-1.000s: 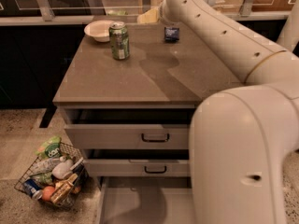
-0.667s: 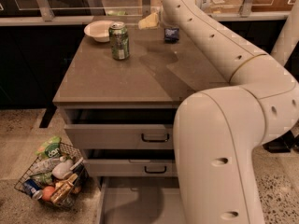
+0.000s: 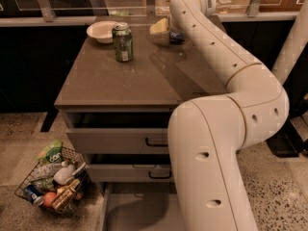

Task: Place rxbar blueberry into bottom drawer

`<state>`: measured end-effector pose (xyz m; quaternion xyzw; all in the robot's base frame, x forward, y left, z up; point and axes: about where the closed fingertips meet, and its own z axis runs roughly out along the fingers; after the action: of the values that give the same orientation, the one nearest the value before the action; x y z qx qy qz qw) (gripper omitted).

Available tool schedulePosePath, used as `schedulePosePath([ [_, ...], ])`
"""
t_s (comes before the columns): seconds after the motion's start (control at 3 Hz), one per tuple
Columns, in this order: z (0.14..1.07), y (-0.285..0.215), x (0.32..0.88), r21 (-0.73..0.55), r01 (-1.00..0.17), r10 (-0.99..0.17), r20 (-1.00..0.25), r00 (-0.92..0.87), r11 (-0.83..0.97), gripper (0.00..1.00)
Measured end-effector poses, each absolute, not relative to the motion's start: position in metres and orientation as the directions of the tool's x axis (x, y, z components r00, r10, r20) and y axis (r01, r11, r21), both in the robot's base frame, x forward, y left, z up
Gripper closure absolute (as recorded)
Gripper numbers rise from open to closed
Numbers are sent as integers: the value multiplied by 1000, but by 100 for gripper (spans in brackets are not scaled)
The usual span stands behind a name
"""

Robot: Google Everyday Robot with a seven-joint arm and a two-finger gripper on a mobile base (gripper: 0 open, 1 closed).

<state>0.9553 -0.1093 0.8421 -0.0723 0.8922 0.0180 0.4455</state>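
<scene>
The rxbar blueberry (image 3: 176, 36), a small dark blue wrapper, lies at the back of the grey cabinet top, mostly visible beside my arm. My gripper (image 3: 160, 29) hangs low over the cabinet top just left of the bar, beside a green soda can (image 3: 122, 42). Whether it touches the bar is hidden by the arm. The bottom drawer (image 3: 137, 211) is pulled out at floor level, showing a plain grey floor, partly covered by my arm's lower link.
A white bowl (image 3: 102, 32) sits at the back left of the cabinet top (image 3: 120, 81). The two upper drawers (image 3: 120, 141) with black handles are slightly open. A wire basket (image 3: 53, 182) of cans and snacks stands on the floor at left.
My arm has swung in and down, bringing the gripper lower and closer to the blue bar. The can, bowl and drawers have not moved.
</scene>
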Motion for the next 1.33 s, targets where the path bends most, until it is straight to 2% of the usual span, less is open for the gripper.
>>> schedulePosePath([
  [0.67, 819, -112, 964, -20, -132, -99, -775, -625, 991, 0],
  [1.0, 802, -116, 967, -26, -99, -84, -756, -649, 995, 16],
  [1.33, 801, -116, 968, -26, -95, -82, -754, -652, 995, 38],
])
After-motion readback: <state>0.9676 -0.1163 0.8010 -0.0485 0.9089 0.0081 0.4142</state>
